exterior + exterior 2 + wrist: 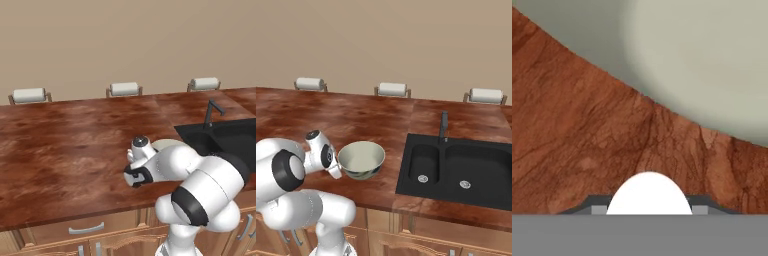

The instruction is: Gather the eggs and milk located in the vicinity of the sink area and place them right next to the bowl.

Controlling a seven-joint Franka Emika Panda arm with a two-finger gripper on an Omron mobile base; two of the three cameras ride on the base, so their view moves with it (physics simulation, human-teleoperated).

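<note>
Right now your pincer (335,173) hangs low over the worktop (356,120), and its two dark tips seem to pinch a small white egg (649,192). It shows in the hand view as a smooth, pale dome seated between the tips, though only its top can be seen, so take the grip as a judgement. The jaws stand narrow, about as wide as the egg.

Just ahead of the pincer, near but not touching it, stands the bowl (361,160). It is round and deep, pale grey-green with a lighter rim, and it is upright. Holding the egg this low and this close to the bowl suggests you are about to set it down on the bare wood beside it.

Well beyond the bowl, on the far side from the pincer, lies the black double-basin sink (456,170) with its thin dark faucet (444,125).
</note>
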